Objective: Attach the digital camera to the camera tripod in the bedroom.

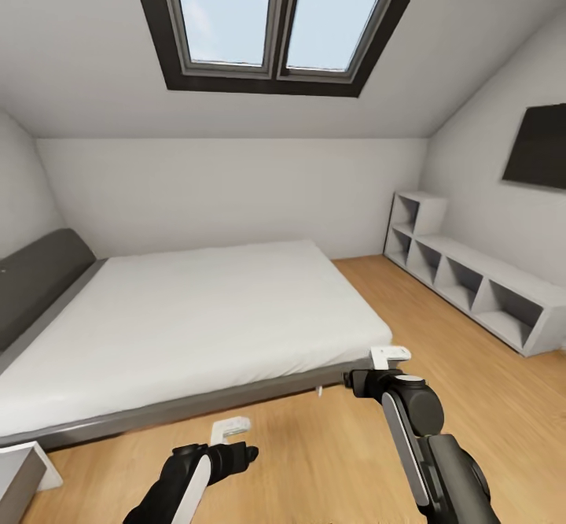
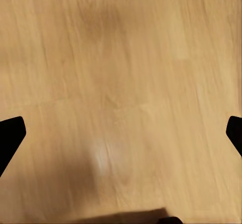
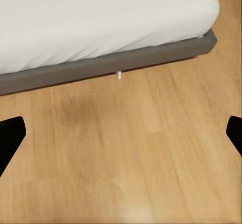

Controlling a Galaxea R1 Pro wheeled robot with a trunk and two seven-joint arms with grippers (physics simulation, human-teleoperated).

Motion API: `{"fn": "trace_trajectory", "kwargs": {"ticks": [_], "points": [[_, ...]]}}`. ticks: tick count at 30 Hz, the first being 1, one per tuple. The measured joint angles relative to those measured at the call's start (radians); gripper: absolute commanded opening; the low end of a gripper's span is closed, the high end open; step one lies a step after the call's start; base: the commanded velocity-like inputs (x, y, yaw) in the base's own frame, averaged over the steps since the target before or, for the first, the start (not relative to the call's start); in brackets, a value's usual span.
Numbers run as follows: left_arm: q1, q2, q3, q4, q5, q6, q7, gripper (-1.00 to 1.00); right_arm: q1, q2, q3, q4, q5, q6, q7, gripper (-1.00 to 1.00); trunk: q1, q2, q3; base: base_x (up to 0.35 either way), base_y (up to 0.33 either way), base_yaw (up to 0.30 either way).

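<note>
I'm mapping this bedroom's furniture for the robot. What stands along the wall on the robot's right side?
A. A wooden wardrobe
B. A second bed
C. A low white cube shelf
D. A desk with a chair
C: the head view shows a low white cube shelf with open compartments running along the right wall, under a dark panel, across the wood floor from the bed.

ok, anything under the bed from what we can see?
Under the bed, only one small white leg on the wood floor shows below the grey frame. Further in, the frame hides everything.
</note>
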Motion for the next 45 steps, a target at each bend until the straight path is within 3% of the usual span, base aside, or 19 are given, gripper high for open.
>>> {"fn": "trace_trajectory", "kwargs": {"ticks": [45], "points": [[0.000,0.000,0.000,0.025,-0.002,-0.028,0.001,1.00,0.003,0.000,0.002,0.000,0.000,0.000,0.000,1.00,0.000,0.000,0.000,0.000,0.000,-0.280]]}}
